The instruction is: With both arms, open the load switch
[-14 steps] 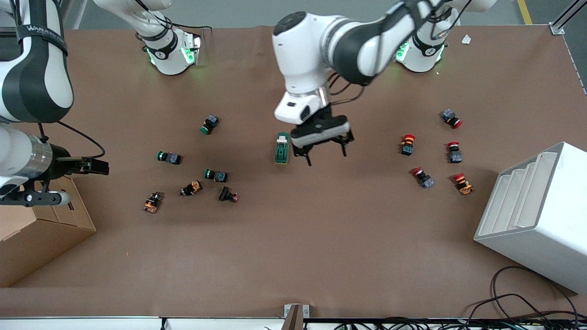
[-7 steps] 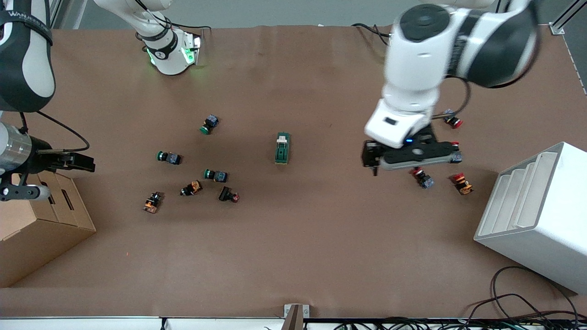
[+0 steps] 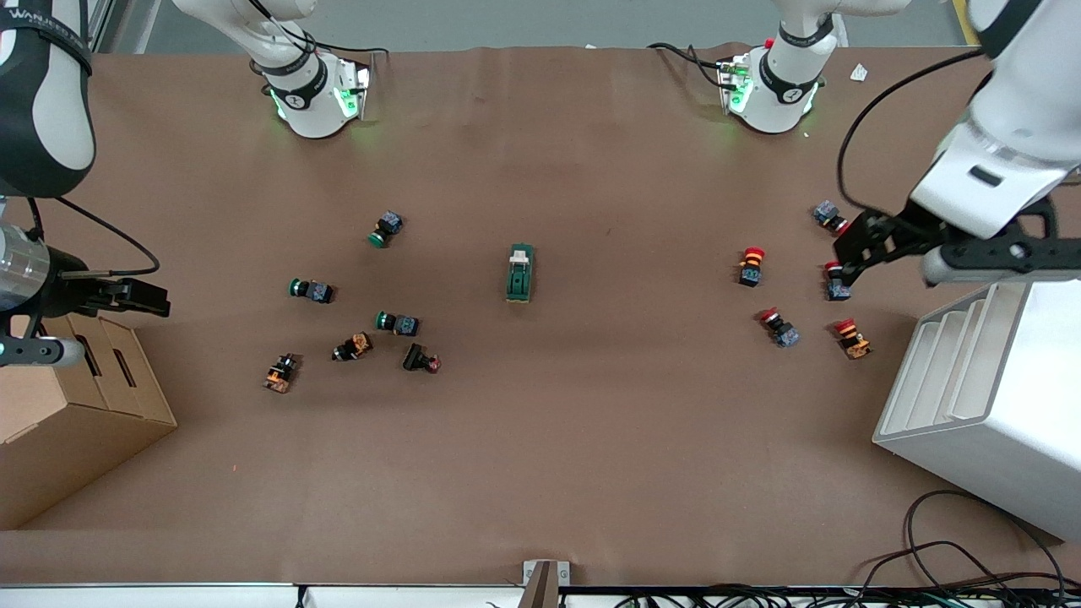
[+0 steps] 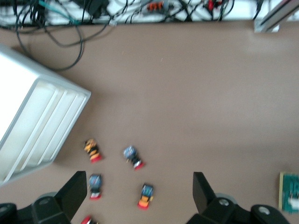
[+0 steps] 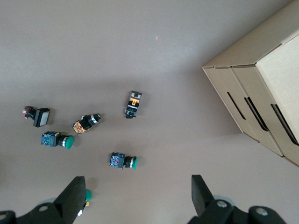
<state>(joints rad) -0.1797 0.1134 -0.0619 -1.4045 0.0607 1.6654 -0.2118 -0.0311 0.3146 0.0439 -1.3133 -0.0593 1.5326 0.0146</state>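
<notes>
The load switch (image 3: 520,273), a dark green block with a cream lever, lies alone at the middle of the table; its end shows at the edge of the left wrist view (image 4: 290,192). My left gripper (image 3: 1001,253) hangs open and empty over the red-capped buttons beside the white rack, well away from the switch. In its wrist view the left gripper (image 4: 138,193) has its fingers wide apart above a red-capped button (image 4: 145,196). My right gripper (image 3: 38,350) hovers open over the cardboard box's edge. The right gripper (image 5: 138,196) holds nothing.
Several red-capped buttons (image 3: 751,265) lie toward the left arm's end, next to a white slotted rack (image 3: 988,397). Several green-capped buttons (image 3: 397,323) and orange-bodied ones (image 3: 281,372) lie toward the right arm's end, by a cardboard box (image 3: 76,431).
The left arm has swung from beside the load switch toward the left arm's end of the table, over the red buttons by the rack. The right gripper drifted slightly outward.
</notes>
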